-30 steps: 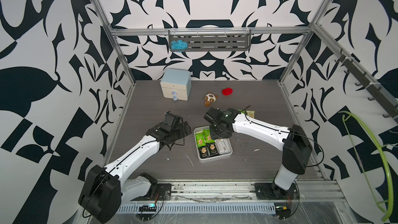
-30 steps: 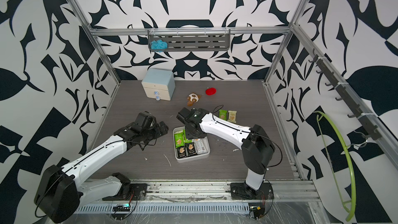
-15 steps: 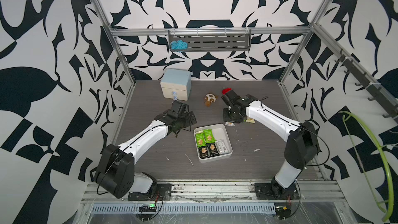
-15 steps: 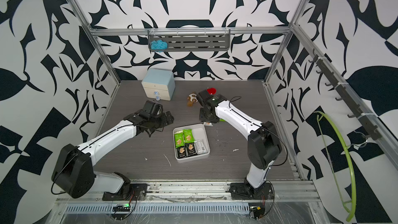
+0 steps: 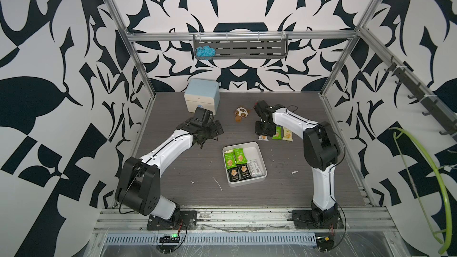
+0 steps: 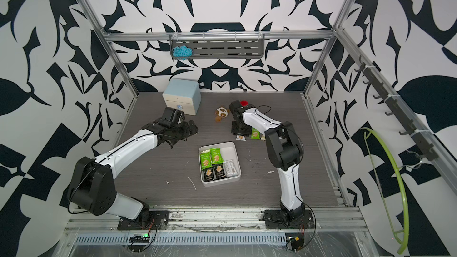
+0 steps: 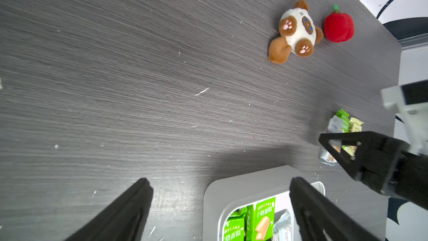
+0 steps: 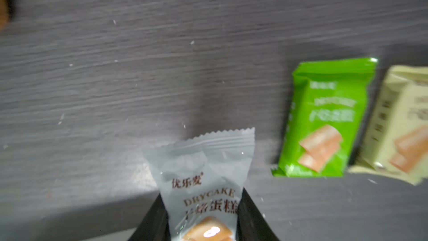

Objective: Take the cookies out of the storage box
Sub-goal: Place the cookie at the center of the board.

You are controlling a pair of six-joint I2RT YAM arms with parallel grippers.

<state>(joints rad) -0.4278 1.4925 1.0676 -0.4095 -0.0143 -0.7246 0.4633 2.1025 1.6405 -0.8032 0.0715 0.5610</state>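
Right fingers are clenched on a white cookie packet, down by the table at 1 o'clock from the storage box, beside 1 green packet and 1 cream packet. Left fingers are spread, holding nothing, at 10 o'clock. The box holds 5 visible cookies: 2 green, 2 black, 1 white.

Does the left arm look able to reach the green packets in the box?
Probably yes: the left gripper hangs open near the storage box, the green packets lie uncovered, and the right gripper holds a white packet elsewhere.
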